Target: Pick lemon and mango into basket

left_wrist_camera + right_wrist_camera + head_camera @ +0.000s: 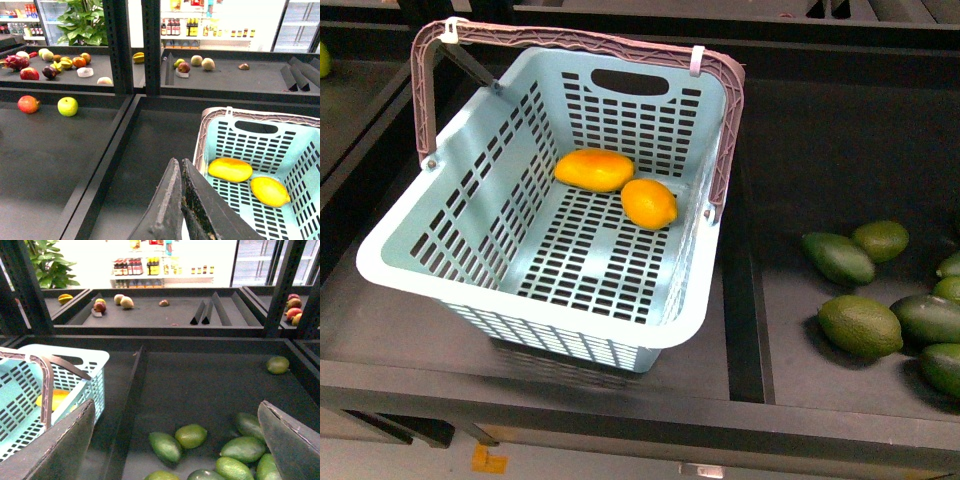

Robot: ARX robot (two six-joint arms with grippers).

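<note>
The dark matte bench (pixel 820 330) is split into shallow bays by raised black rails, and black uprights rise behind it; beyond them the wrist views show more fruit trays, a leafy green plant (pixel 82 22) and brightly lit shelves of bottles (pixel 137 265).

The light teal slotted plastic basket (pixel 470 205) with its brown ribbed swing handle (pixel 570 40) sits in one bay, ahead and to the right of the left claw (pixel 181 175), whose two dark fingers are pressed together with nothing between them. On the basket floor lie the smooth orange-yellow oblong mango (pixel 593 169) and, just beside it, the small yellow-orange lemon (pixel 649 203) with its pointed tip.

The right claw (pixel 175 440) stands wide apart and empty, and the basket is off to its left. Below and ahead of it a cluster of dark green oval fruits (pixel 192 436) lies in the neighbouring bay. Farther left of the left claw rest a red apple (pixel 28 104) and a green apple (pixel 67 106).
</note>
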